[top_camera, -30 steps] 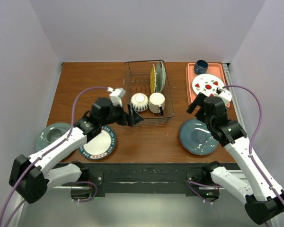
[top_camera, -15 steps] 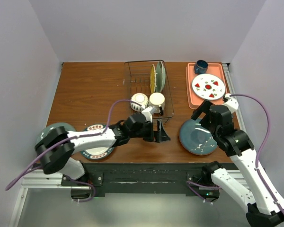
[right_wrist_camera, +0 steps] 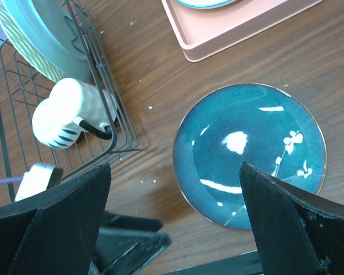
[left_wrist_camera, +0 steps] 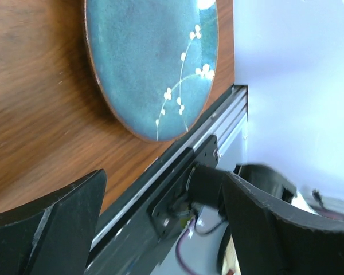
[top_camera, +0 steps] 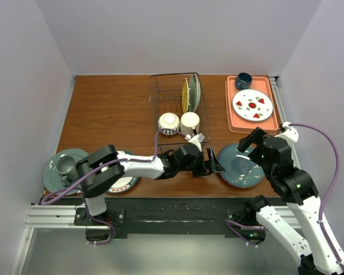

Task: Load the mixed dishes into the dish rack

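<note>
while left gripper [left_wrist_camera: 163, 177] hovers wide open, empty, beside the round teal blossom-painted ceramic plate [top_camera: 241, 167], right gripper [right_wrist_camera: 175, 166] hangs above it, spread, holding nothing.

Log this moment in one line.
left fingers: open, beside teal plate | right fingers: open, above it | teal plate: on table | rack: mug, bowl, two plates

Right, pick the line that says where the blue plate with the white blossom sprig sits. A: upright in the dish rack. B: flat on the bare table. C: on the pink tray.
B: the blue plate lies flat on the wooden table, right of the dish rack and in front of the pink tray.
</note>
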Robot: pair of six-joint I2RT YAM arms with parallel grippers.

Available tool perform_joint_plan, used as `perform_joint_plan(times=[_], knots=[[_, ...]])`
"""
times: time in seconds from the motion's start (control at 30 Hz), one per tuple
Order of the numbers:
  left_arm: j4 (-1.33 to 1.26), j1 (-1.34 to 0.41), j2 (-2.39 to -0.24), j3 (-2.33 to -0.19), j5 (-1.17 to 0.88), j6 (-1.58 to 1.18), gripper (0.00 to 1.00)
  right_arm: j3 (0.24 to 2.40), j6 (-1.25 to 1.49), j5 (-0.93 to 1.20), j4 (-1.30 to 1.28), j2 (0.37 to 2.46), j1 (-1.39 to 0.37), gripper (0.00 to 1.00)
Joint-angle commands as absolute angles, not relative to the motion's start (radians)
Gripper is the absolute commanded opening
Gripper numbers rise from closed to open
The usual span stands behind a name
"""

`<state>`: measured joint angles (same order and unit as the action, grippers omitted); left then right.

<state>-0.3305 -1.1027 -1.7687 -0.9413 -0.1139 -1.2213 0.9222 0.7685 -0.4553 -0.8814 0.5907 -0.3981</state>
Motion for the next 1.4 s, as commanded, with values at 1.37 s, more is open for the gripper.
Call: perform_joint_plan(times=[1.37], knots=[[-0.100, -1.236, -1.964, -1.181, 0.214, -1.372, 0.66, 1.063, 0.689, -0.532, -1.055, 0.508, -0.394, 0.97]])
